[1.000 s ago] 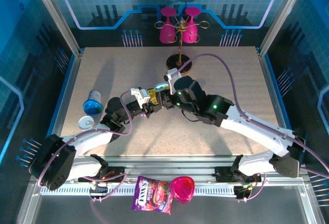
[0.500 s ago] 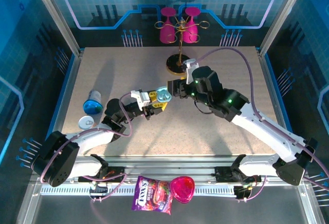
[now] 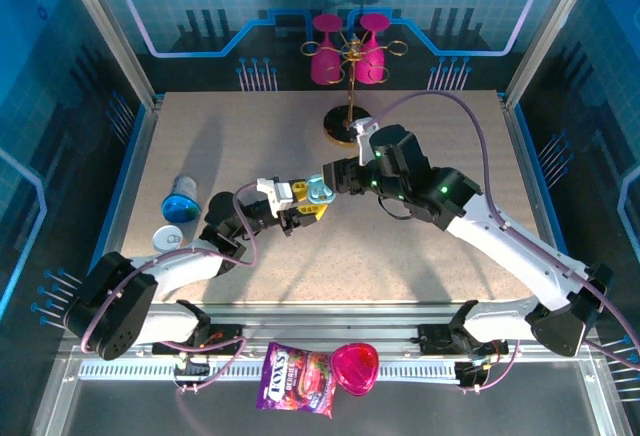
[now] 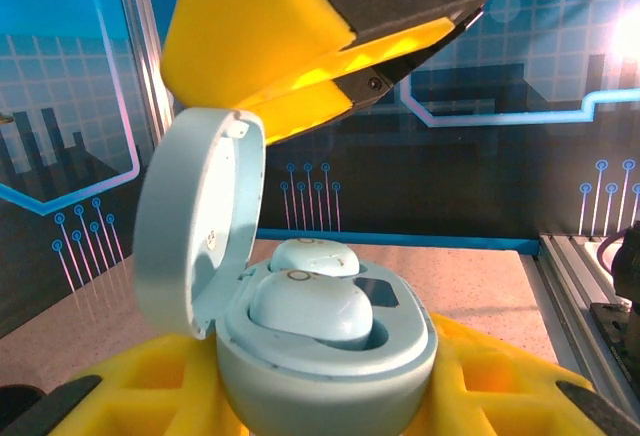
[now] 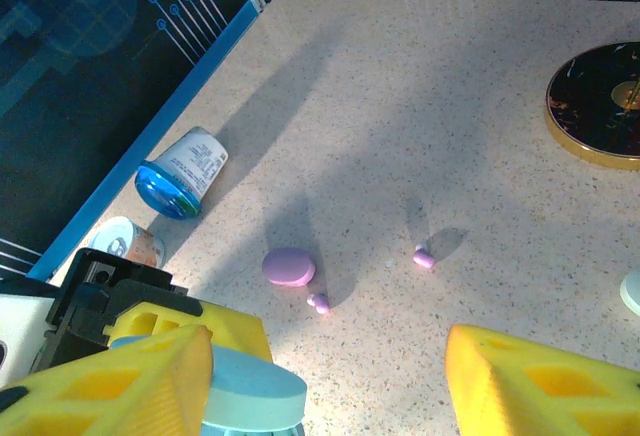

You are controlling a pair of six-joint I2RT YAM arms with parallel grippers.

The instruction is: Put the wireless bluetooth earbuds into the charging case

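Pale-blue charging case (image 4: 325, 381), earbuds (image 4: 300, 306) seated, in left hand (image 3: 303, 202)

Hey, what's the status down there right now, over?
Left claw shut on pale blue case, lid open, two pale buds seated. Right claw open, empty. Lilac buds loose nearby, nothing blocking.

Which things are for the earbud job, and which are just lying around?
For the job: pale blue case, two pale buds inside it, lilac case, two loose lilac buds.
Just lying about: blue-capped bottle, sweets bag, pink heart box, pink glasses.
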